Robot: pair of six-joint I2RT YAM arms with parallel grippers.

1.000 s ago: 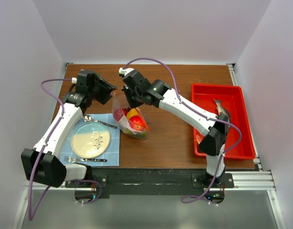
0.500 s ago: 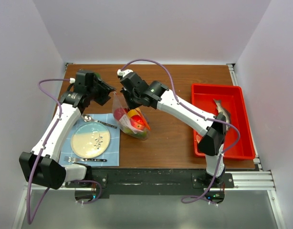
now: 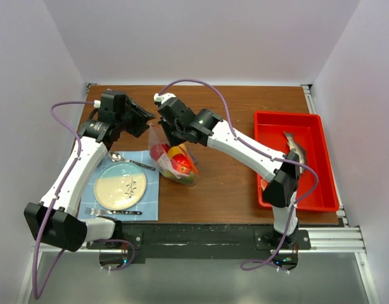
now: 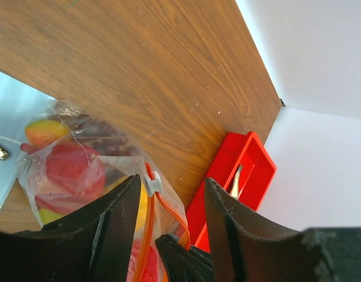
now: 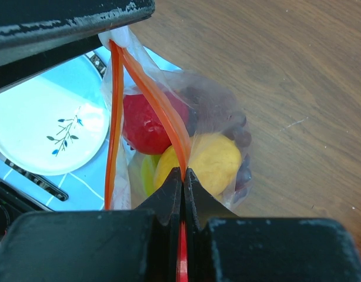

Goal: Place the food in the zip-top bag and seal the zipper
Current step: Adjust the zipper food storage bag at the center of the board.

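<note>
We are pinching the zipper [image 5: 149, 97] with the right gripper [image 5: 181, 175], its fingers pressed together; the left gripper [image 4: 171, 182] is standing spread around the bag's end, so the strip may slip and leave a gap. The zip-top bag [image 3: 173, 162], clear, crinkly, bulging with food [image 5: 140, 126], is sitting on the table [image 3: 232, 183] beside the plate [image 3: 120, 186].

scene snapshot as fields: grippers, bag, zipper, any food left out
left gripper: jaws apart, either side of the slider
right gripper: shut on zipper
zip-top bag: beside plate, holds red apple, lemon, grapes
zipper state: strips apart above the pinch, unsealed there
silver fish: outside bag, in red tray
</note>
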